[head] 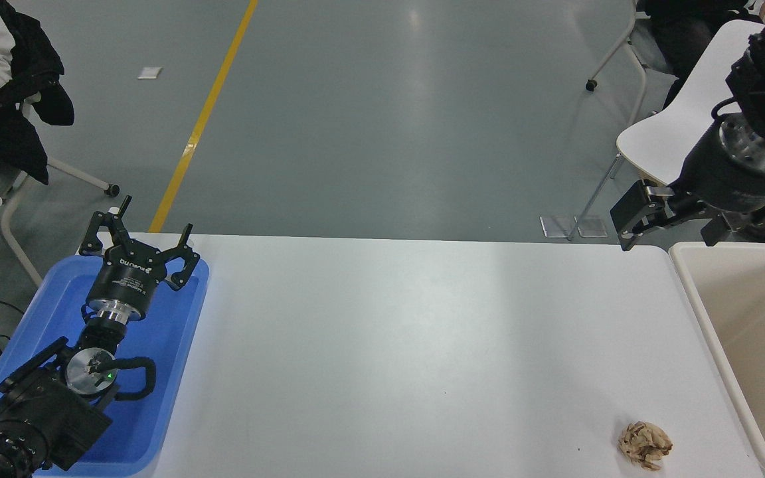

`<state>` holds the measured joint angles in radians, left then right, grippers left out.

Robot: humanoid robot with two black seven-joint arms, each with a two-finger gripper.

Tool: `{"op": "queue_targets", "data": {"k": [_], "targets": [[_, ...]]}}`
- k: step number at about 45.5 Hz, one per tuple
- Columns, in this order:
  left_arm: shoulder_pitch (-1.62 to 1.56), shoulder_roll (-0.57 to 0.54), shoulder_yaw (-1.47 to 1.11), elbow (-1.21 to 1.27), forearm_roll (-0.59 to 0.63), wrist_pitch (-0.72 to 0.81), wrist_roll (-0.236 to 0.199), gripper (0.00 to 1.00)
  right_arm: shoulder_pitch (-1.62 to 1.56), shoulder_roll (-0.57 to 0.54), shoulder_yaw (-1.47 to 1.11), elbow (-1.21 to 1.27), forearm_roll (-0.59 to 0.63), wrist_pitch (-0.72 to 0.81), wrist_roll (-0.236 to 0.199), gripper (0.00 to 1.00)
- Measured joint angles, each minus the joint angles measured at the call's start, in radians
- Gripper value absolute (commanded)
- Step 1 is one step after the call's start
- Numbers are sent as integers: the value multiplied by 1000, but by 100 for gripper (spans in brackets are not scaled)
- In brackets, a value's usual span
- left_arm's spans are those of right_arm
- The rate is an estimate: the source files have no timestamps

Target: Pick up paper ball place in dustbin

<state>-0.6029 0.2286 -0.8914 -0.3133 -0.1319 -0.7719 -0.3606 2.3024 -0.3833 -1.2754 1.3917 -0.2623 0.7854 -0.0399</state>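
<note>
The tan-brown paper ball [645, 446] lies on the white table [422, 345] near its front right corner, a little left of the dustbin. The cream-beige dustbin [696, 299] stands at the table's right end, partly cut off by the picture edge; what shows of its inside is bare. My right gripper [673, 229] hangs high at the right edge, above the table's far right corner and the dustbin's far rim, open and empty, far from the ball. My left gripper [138, 238] is parked open at the lower left over the blue tray.
A shallow blue tray [176, 372] lies at the table's left end under the left arm. White chairs [661, 139] stand beyond the far right corner. A person in a white top sits at the top left.
</note>
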Motion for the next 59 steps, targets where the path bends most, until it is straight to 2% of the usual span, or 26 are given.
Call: {"op": "queue_targets", "data": {"k": [25, 41, 45, 51, 59], "targets": [[0, 0, 0, 0, 0, 0, 0, 100, -23, -21, -44, 5, 8, 0, 0, 100], [0, 0, 0, 0, 0, -1, 0, 100, -250, -90, -12, 13, -4, 0, 0, 100], [0, 0, 0, 0, 0, -1, 0, 100, -306, -113, 5, 10, -14, -4, -2, 94], [0, 0, 0, 0, 0, -1, -1, 100, -402, -141, 28, 9, -61, -67, -3, 94], [1, 1, 0, 0, 0, -1, -1, 100, -570, -206, 97, 6, -162, -234, -4, 94]]}}
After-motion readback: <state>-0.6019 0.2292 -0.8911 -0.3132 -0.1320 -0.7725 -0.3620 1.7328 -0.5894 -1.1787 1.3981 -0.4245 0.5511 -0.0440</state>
